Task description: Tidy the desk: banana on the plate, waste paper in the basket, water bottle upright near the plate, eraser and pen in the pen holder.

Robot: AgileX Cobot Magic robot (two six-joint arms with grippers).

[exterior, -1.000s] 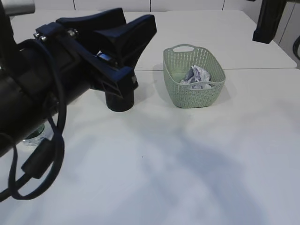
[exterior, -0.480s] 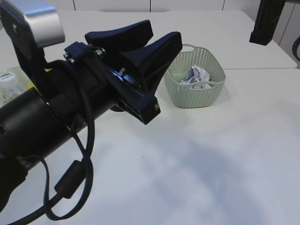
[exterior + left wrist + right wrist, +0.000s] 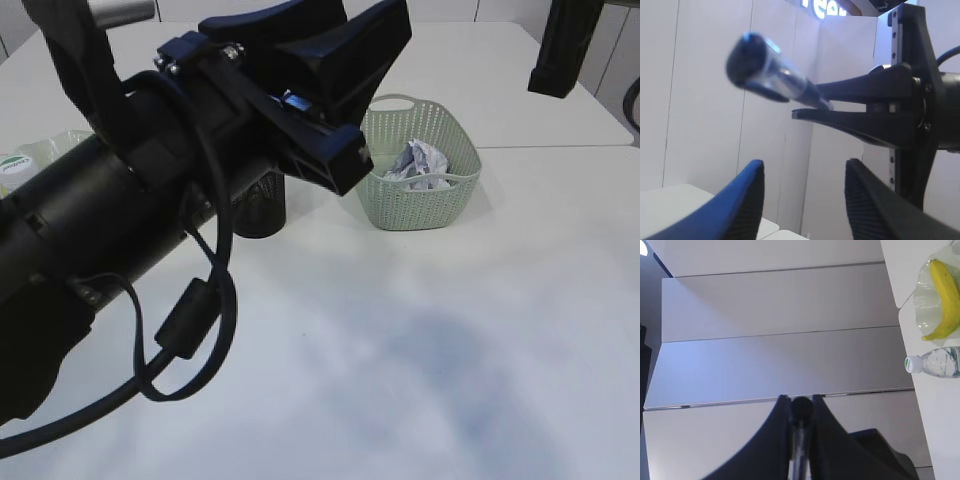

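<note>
White counter (image 3: 420,350), pale panelled walls behind. Green basket (image 3: 440,195) holds the crumpled paper (image 3: 420,165); I see the banana (image 3: 945,295) on its plate (image 3: 926,315), bottle (image 3: 935,362) just beside. Right claw (image 3: 801,412) pinched on the pen (image 3: 772,75). Left claw (image 3: 805,195) half-spread, empty, below it.

Only cropped white letters on the wall sign (image 3: 825,7) show; they cannot be read
</note>
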